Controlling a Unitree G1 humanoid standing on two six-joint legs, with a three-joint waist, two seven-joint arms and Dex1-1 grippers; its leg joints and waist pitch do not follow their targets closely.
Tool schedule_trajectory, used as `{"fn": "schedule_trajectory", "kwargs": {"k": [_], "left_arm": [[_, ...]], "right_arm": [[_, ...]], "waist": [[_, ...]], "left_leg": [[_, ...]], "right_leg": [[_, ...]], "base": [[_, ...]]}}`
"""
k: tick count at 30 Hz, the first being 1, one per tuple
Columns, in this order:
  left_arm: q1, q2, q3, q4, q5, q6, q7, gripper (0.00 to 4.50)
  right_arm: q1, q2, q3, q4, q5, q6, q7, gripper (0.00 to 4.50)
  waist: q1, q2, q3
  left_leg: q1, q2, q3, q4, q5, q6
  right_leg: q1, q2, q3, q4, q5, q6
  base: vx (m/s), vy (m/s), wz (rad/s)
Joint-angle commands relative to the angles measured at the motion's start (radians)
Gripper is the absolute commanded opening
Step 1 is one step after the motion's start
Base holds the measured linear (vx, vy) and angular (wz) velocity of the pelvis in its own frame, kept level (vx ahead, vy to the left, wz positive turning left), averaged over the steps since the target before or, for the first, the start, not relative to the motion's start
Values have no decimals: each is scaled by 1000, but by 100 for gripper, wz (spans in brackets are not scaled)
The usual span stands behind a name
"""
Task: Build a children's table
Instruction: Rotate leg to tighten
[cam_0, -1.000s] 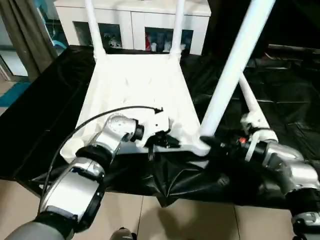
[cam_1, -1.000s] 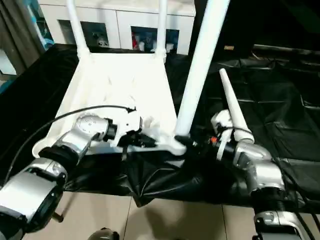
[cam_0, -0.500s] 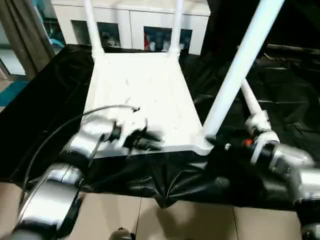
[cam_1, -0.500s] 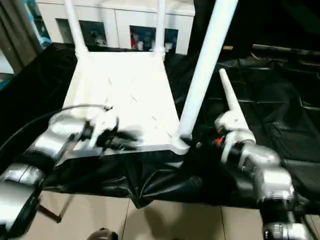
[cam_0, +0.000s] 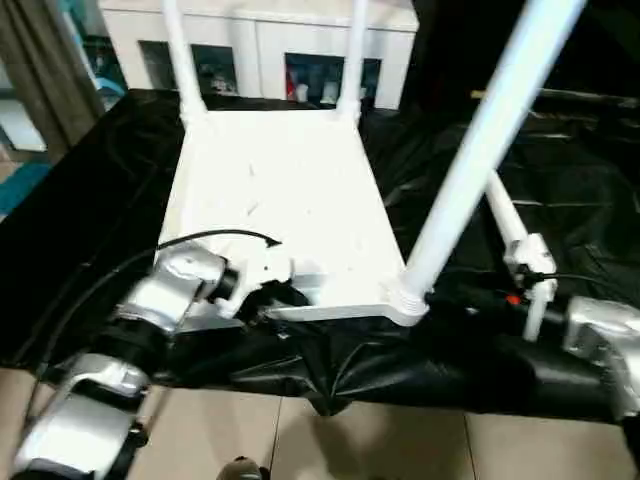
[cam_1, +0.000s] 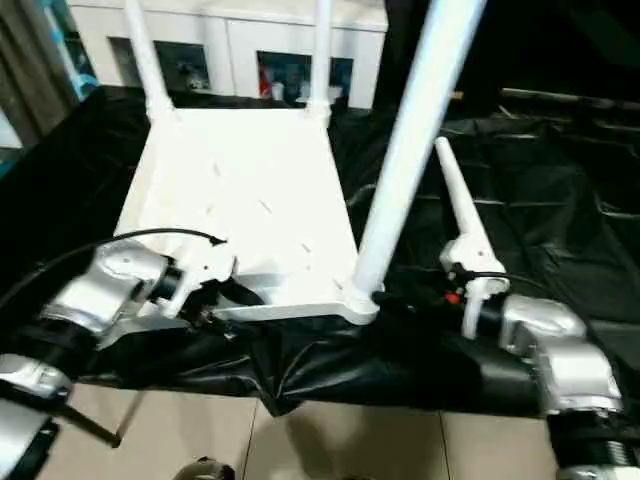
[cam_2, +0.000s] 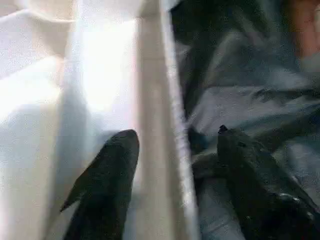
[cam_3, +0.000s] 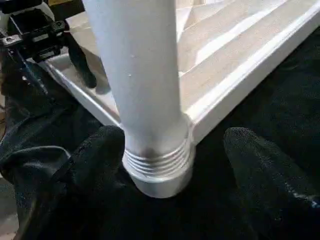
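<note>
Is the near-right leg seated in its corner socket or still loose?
Seated, it appears: the near-right leg stands upright in the tabletop's corner socket, threads still showing at the joint. How tight it is, cannot tell.

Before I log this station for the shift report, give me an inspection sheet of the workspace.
Surface: black sheet, wrinkled, hanging over the near edge.
Job's things: tabletop upside down; three legs stand in corner sockets, the near-right leg threaded in; fourth leg lies loose on the sheet.
Clutter: nothing seen.
Grippers: left gripper open, fingers straddling the tabletop's near rim; right gripper open either side of the near-right leg's base.
Cables: black cable arcs over the left wrist.
Surroundings: white cabinet behind; tiled floor in front.
</note>
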Motion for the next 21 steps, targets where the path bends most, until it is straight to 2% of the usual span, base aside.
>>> {"fn": "schedule_trajectory", "kwargs": {"k": [1,9,11,14,15,19,20,21], "left_arm": [[-42,10,0,40,37,-56,73,341],[-106,17,9,126,84,-165,197,396],[-137,18,4,193,118,-237,293,416],[-152,17,8,223,133,-264,355,438],[-158,16,9,234,139,-275,380,438],[-156,5,61,234,92,-277,416,446],[-127,-12,119,193,15,-264,392,446],[-111,-20,143,167,-21,-248,384,446]], "right_arm": [[4,-10,-7,-23,10,8,0,355],[17,-12,-2,-50,16,16,-5,355],[23,-5,1,-60,16,16,-9,355],[25,-3,1,-62,16,15,-11,355],[26,-2,1,-62,17,15,-11,355],[37,0,-1,-74,21,18,-13,355],[52,0,-5,-93,26,23,-18,355],[58,2,-10,-103,31,29,-24,355]], "waist": [[-4,-15,-75],[-1,-15,-74],[-1,-15,-74],[0,-15,-76],[-1,-19,-76],[2,-17,-79],[2,-12,-79],[2,-16,-79]], "left_leg": [[22,12,-8,-65,-252,46],[23,11,-10,-66,-276,35],[22,9,-11,-65,-275,37],[23,11,-12,-65,-271,34],[21,11,-12,-65,-271,35],[20,10,-11,-62,-246,42],[20,11,-11,-62,-245,42],[18,11,-10,-61,-237,44]], "right_leg": [[49,-51,41,-73,-324,-164],[48,-53,38,-81,-383,-138],[48,-52,38,-82,-381,-128],[48,-54,37,-78,-369,-132],[49,-53,37,-77,-365,-133],[51,-55,38,-72,-327,-152],[50,-54,38,-70,-317,-158],[54,-55,38,-68,-291,-172]], "base": [[0,0,0],[0,0,0],[0,0,0],[0,0,0],[0,0,0],[0,0,0],[0,0,0],[0,0,0]]}}
